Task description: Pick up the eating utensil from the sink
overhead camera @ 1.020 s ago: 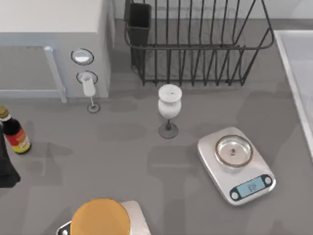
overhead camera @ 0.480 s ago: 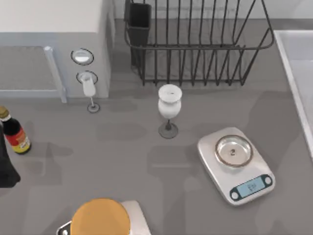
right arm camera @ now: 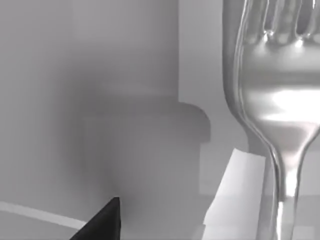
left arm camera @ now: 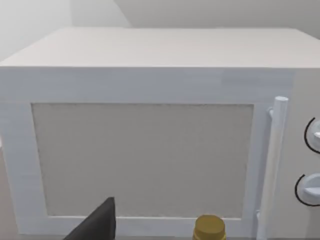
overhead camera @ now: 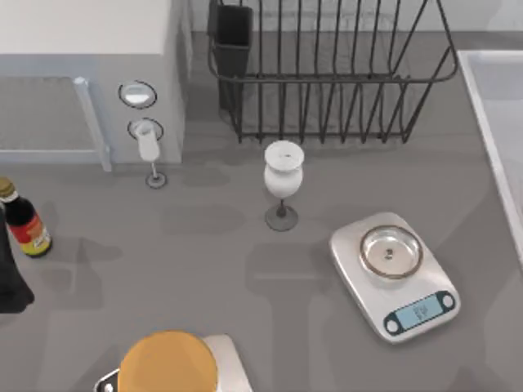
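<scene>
The eating utensil, a shiny silver fork, looms very close in the right wrist view, tines toward the picture's top and its slim handle running off the lower edge. It lies against the pale grey inside of the sink. A dark tip of my right gripper shows beside it, off to the fork's side and apart from it. In the top view the sink's raised light rim runs along the table's right edge. My left arm stays parked at the table's left edge.
A kitchen scale sits near the sink, a white goblet at the centre, and a black wire dish rack behind. A white microwave fills the back left, with a sauce bottle in front. An orange-topped object sits at the near edge.
The soft shadow on the table at the right has drifted toward the near edge. No object on the table has moved.
</scene>
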### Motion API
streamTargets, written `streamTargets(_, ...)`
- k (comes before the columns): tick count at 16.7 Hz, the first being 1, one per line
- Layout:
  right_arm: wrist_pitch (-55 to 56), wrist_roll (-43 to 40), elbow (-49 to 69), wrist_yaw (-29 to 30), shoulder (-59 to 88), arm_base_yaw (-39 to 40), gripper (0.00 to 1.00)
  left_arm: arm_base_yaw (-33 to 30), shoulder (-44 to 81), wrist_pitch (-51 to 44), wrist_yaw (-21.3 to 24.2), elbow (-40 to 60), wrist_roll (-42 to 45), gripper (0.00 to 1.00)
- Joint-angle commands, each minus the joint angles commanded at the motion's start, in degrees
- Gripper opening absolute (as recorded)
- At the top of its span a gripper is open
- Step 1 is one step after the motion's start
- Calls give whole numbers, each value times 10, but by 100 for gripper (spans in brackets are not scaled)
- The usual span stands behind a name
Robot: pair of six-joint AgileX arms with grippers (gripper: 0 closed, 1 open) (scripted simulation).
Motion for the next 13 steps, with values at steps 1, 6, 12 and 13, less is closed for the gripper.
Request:
streamTargets(1, 5, 0, -3, 0, 4, 0, 100, 0, 0, 0, 0, 0, 0, 100)
streamTargets(6, 5, 0, -3, 0, 4, 0, 85, 0, 0, 0, 0, 0, 0, 100)
streamTargets(12, 5, 0, -3, 0, 4, 0, 40, 0, 0, 0, 0, 0, 0, 100)
streamTargets(13, 5, 0, -3, 0, 4, 0, 32, 0, 0, 0, 0, 0, 0, 100)
